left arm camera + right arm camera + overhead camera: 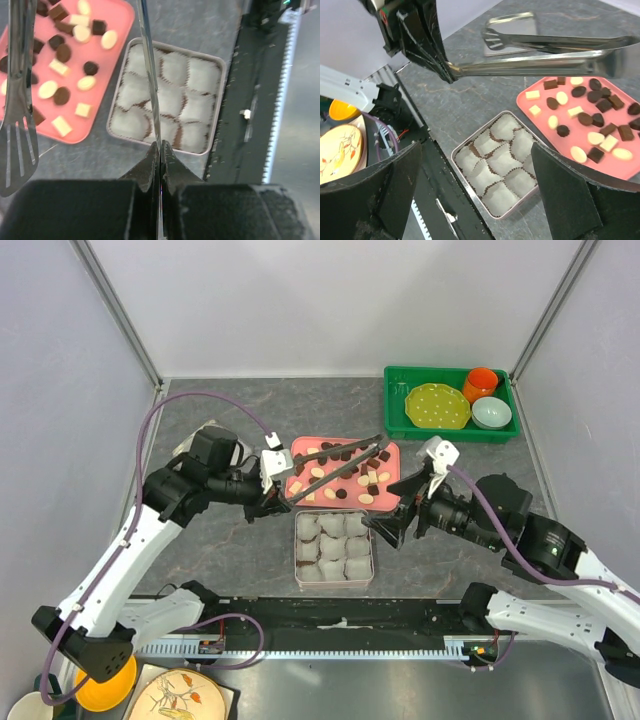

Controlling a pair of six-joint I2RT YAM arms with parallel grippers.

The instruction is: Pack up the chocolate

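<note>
The chocolate, several dark and cream pieces, lies on a pink tray. It also shows in the left wrist view and the right wrist view. In front of the tray stands a metal tin filled with white paper cups that hold no chocolate. My left gripper is shut on one arm of metal tongs, near its tip. The tongs' joined end reaches out above the tray. My right gripper is open and empty, just right of the tin and above it.
A green bin at the back right holds a yellow plate, an orange cup and a pale bowl. A flat metal lid lies left of the tongs. A black rail runs along the near edge.
</note>
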